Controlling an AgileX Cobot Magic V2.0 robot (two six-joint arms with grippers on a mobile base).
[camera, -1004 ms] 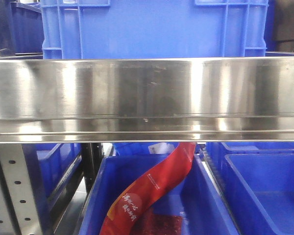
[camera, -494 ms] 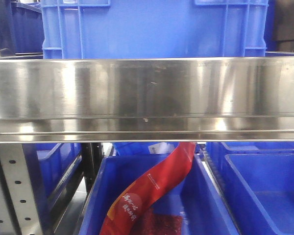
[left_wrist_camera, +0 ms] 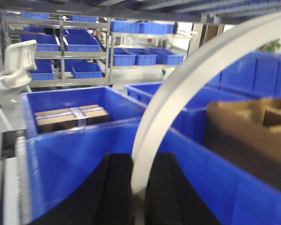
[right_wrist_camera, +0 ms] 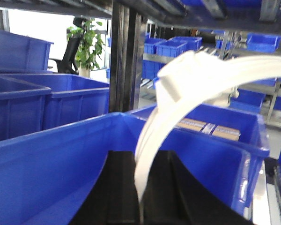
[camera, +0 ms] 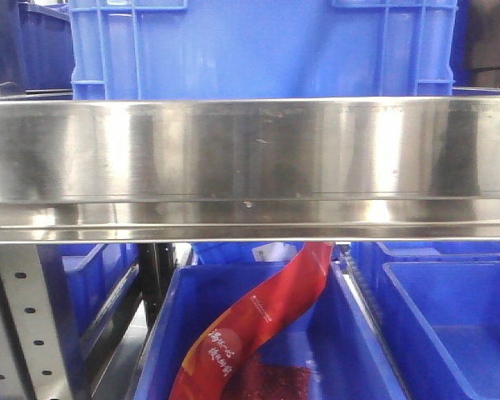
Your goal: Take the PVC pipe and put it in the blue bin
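In the right wrist view, the right hand (right_wrist_camera: 143, 161) sits at the bottom centre of the frame. Its two black fingers (right_wrist_camera: 119, 187) are pressed close, pinching the lower end of the PVC pipe (right_wrist_camera: 152, 126). The white band rises from the grip and arcs to the upper right edge, with a square tab showing near the top of the curve. Just beyond the fingers stands the wall of a blue bin (right_wrist_camera: 51, 173), and the pipe is held above it. Small cartons (right_wrist_camera: 208, 127) lie in a bin at centre right. A potted plant (right_wrist_camera: 91, 44) and an office chair (right_wrist_camera: 68, 49) stand at the upper left.

In the left wrist view, the left hand (left_wrist_camera: 139, 164) is likewise closed at the bottom centre. It pinches a white curved band (left_wrist_camera: 178, 93) that sweeps up to the upper right corner. The band's far end runs out of frame, so its shape there cannot be told. A blue-walled tote (left_wrist_camera: 84, 159) stands just ahead of the fingers and holds a taped carton (left_wrist_camera: 70, 117). An open brown carton (left_wrist_camera: 253, 136) is at the right. A blurred white piece (left_wrist_camera: 18, 61) shows at the upper left.

The front view shows a steel shelf rail (camera: 250, 158) across the middle and a blue crate (camera: 258, 50) above it. Below the rail, a red pouch (camera: 258, 325) leans in a lower bin (camera: 358, 342).
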